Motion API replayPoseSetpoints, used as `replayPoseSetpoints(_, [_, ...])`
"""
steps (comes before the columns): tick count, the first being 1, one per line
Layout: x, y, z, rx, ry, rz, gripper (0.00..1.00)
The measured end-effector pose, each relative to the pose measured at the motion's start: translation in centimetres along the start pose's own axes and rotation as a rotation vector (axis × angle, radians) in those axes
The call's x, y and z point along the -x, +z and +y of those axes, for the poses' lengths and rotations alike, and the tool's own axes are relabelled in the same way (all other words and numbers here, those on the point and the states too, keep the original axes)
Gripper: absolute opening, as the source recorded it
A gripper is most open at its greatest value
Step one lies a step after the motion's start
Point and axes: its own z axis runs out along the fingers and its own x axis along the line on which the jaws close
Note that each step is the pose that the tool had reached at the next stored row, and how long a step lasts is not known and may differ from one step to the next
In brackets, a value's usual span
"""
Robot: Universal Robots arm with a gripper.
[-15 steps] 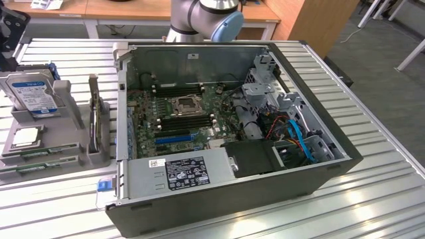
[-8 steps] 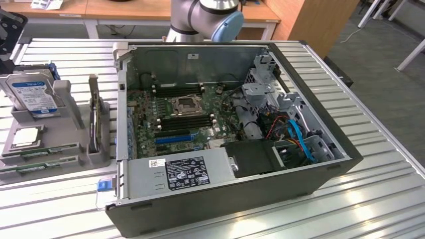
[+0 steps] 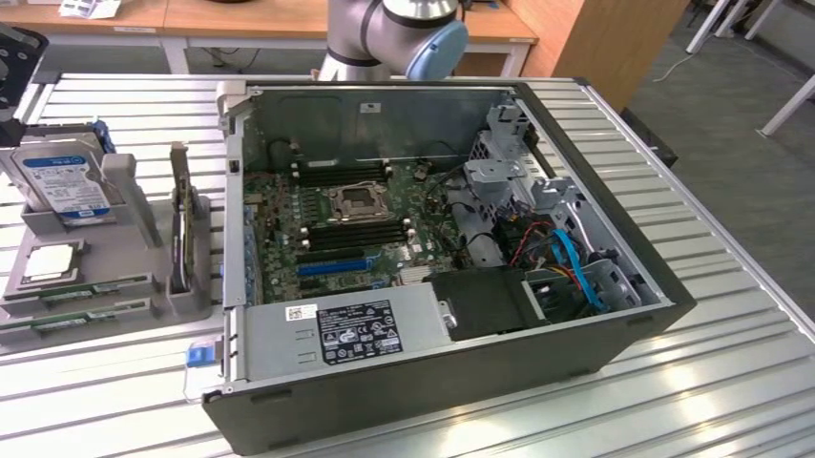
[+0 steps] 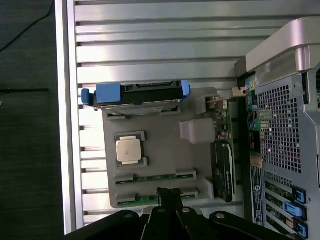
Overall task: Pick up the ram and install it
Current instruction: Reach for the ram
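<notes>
Two ram sticks, thin green boards, lie side by side in the slots of a grey holder (image 4: 165, 155): one (image 4: 155, 177) and one (image 4: 146, 199). In the exterior view they sit at the holder's near end, the first ram stick (image 3: 79, 290) and the second (image 3: 67, 323). My gripper (image 4: 170, 194) hangs above the holder with its black fingers shut together and nothing between them, its tips over the sticks' end of the holder. The gripper's black body (image 3: 15, 59) shows at the exterior view's left edge. The motherboard's black memory slots (image 3: 363, 232) lie empty beside the processor socket (image 3: 354, 201).
The holder also carries a silver hard drive with a blue label (image 3: 61, 186), a square processor chip (image 4: 128, 150) and an upright card (image 3: 181, 229). The open computer case (image 3: 637, 315) fills the slatted metal table's (image 3: 713, 401) middle. The arm's base (image 3: 382, 38) stands behind the case.
</notes>
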Motion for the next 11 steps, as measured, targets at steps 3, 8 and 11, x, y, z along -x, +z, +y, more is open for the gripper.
replayPoseSetpoints(3, [0.01,-0.01,-0.18,0.0,0.0,0.0,0.1])
replayPoseSetpoints(8, [0.01,-0.02,-0.39,0.0,0.0,0.0,0.1])
replayPoseSetpoints(11, [0.01,-0.02,-0.42,0.0,0.0,0.0,0.1])
